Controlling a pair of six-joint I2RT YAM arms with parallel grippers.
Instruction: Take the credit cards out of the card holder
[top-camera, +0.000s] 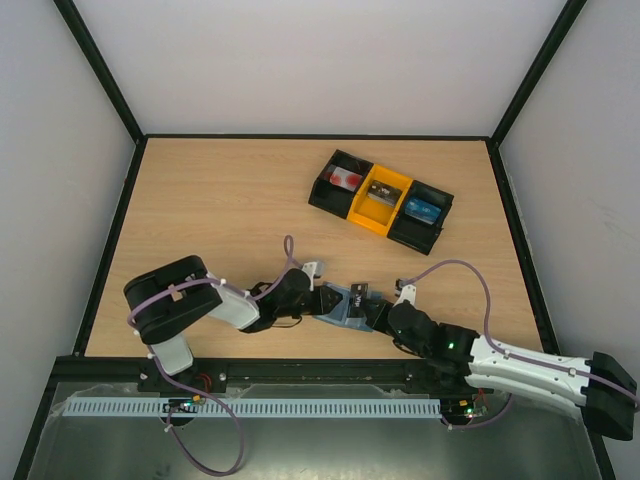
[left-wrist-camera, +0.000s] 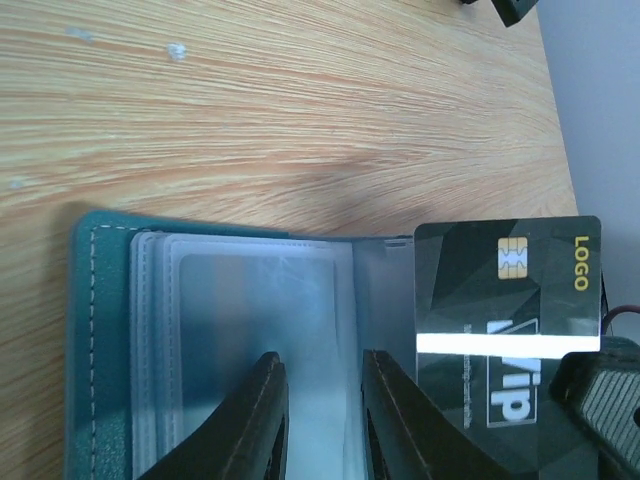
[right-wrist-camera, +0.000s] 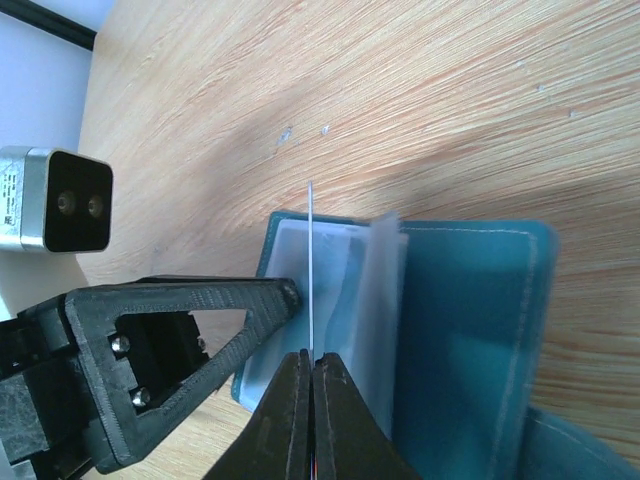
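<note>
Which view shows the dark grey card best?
Left wrist: the dark grey card lies face-on, chip and LOGO readable, held in the right gripper. Right wrist shows only its thin edge in the right gripper; top external, a small dark patch.

Left wrist view: dark grey card (left-wrist-camera: 470, 290).
- "LOGO" in yellow capitals at one corner. It runs sideways along the card's long edge, next to the gold chip.
- "VIP" in large pale letters across the face, also turned on its side. A bright white band crosses the first letter.
- A line of fine print runs alongside "VIP", too small to read.

Right wrist view: grey camera housing (right-wrist-camera: 60, 200).
- Small printed label on its side panel; the characters are blurred and not legible.

Top view: cards in the black-and-yellow tray (top-camera: 375, 222).
- Only coloured marks show; any print is too small to read.
</note>
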